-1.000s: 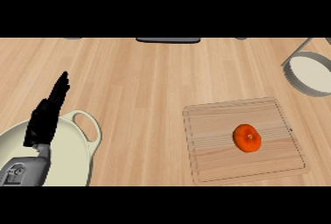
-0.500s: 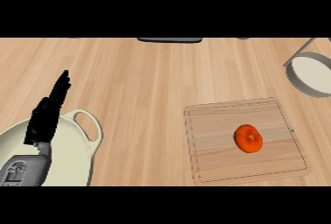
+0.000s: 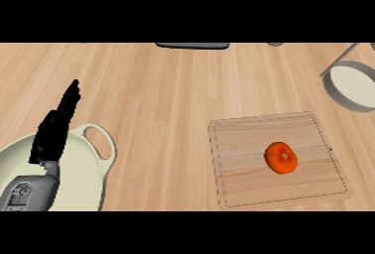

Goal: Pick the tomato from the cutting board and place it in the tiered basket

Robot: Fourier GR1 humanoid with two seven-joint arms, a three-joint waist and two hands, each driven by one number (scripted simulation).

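Observation:
A red-orange tomato point(image 3: 281, 157) lies on a light wooden cutting board point(image 3: 242, 139) at the lower right of the counter. The tiered basket point(image 3: 353, 85) shows at the right edge as a grey ring with a pale inside and a thin grey upright. My left hand point(image 3: 53, 129) stays open at the lower left, black fingers straight and pointing up, far from the tomato. The right hand is out of the picture.
A cream pot with a loop handle point(image 3: 88, 154) sits at the lower left, partly under my left forearm point(image 3: 28, 192). A dark flat object point(image 3: 192, 45) lies at the counter's far edge. Bare wooden counter spans the middle.

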